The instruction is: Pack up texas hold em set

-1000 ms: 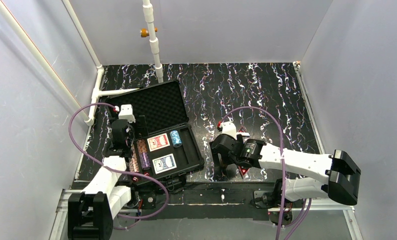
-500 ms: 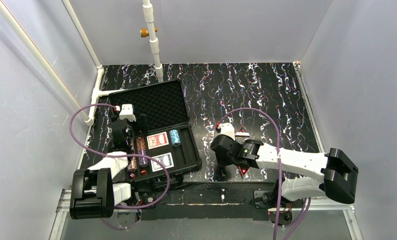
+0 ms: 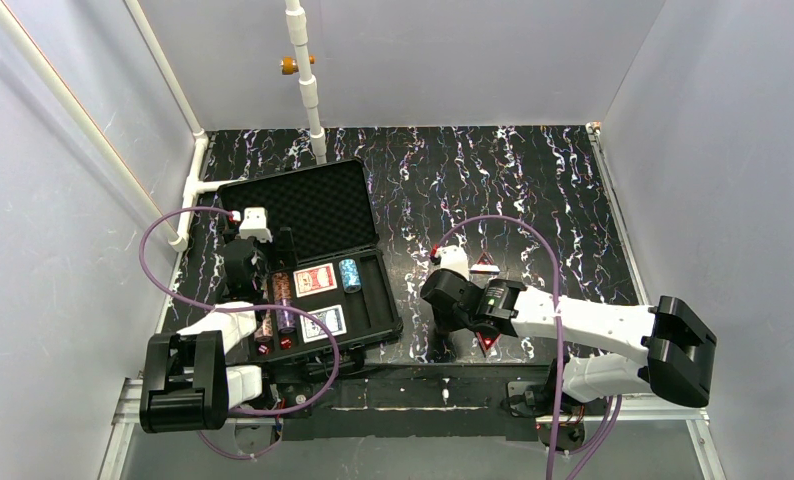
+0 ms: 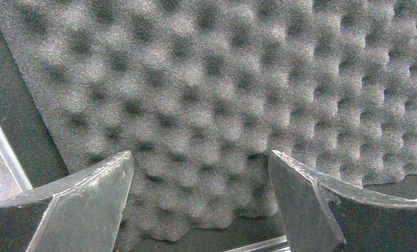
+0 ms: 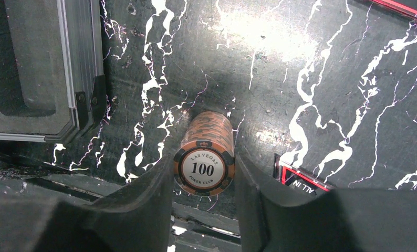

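On the left side of the tabletop [image 3: 533,190] the black case [image 3: 303,210] lies open, with its tray already holding a red deck [image 3: 316,280], a blue deck [image 3: 323,322] and some chips. The left arm has barely moved its gripper over the last second. Its left gripper [image 4: 201,163] faces the lid foam [image 4: 222,79] with its jaws spread wide and empty, as before. The real change is on the right. The right gripper [image 5: 204,173], whose jaws gaped a second ago, has drawn in until both fingers press the sides of the orange chip stack [image 5: 209,131]. That stack stands upright on the tabletop, just right of the case corner and beside a red triangle [image 5: 301,181]. The grasp looks newly made, so lifting the stack into a free tray slot seems next.
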Controlling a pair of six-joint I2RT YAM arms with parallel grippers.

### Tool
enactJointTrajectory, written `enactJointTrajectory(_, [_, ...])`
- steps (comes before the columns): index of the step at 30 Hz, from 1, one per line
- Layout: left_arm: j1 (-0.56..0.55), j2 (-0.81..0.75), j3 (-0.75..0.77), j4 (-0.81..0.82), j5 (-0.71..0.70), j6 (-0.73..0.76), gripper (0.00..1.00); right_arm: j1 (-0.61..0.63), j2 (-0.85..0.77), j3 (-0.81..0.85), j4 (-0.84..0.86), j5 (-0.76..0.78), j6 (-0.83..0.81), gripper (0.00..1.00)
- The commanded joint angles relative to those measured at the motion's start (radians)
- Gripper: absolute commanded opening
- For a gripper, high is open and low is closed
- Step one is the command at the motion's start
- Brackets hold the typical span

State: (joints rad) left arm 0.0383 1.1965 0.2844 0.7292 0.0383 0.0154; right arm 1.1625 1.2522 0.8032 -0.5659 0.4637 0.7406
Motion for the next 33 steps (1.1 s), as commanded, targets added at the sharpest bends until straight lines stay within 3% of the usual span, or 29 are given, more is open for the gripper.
enactJointTrajectory(1, [0.003,-0.020,-0.008,0.018,0.032,-0.007,0.98,-0.001,0.017,0.036,-0.018,0.004,-0.029,0.51])
enactJointTrajectory(4, [0.003,-0.034,-0.007,0.017,0.025,-0.008,0.98,-0.001,0.035,0.037,-0.019,-0.004,-0.032,0.61])
enactJointTrajectory(10, [0.002,-0.080,-0.007,0.005,0.020,-0.045,0.98,-0.001,0.066,0.040,-0.022,-0.002,-0.029,0.59])
enactJointTrajectory(12, [-0.001,-0.099,-0.003,-0.013,0.019,-0.048,0.98,-0.001,0.076,0.042,-0.020,-0.002,-0.029,0.54])
enactJointTrajectory(16, [-0.010,-0.182,0.021,-0.106,-0.004,-0.050,0.98,-0.001,0.082,0.048,-0.025,-0.002,-0.029,0.29])
enactJointTrajectory(22, [-0.024,-0.379,0.063,-0.314,-0.024,-0.059,0.98,-0.001,0.077,0.098,-0.059,0.019,-0.048,0.02])
enactJointTrajectory(27, [-0.023,-0.540,0.118,-0.526,-0.025,-0.124,0.98,-0.001,0.065,0.178,-0.103,0.037,-0.083,0.01])
enactJointTrajectory(33, [-0.024,-0.655,0.267,-0.895,-0.058,-0.183,0.98,-0.001,0.054,0.313,-0.141,0.028,-0.124,0.01])
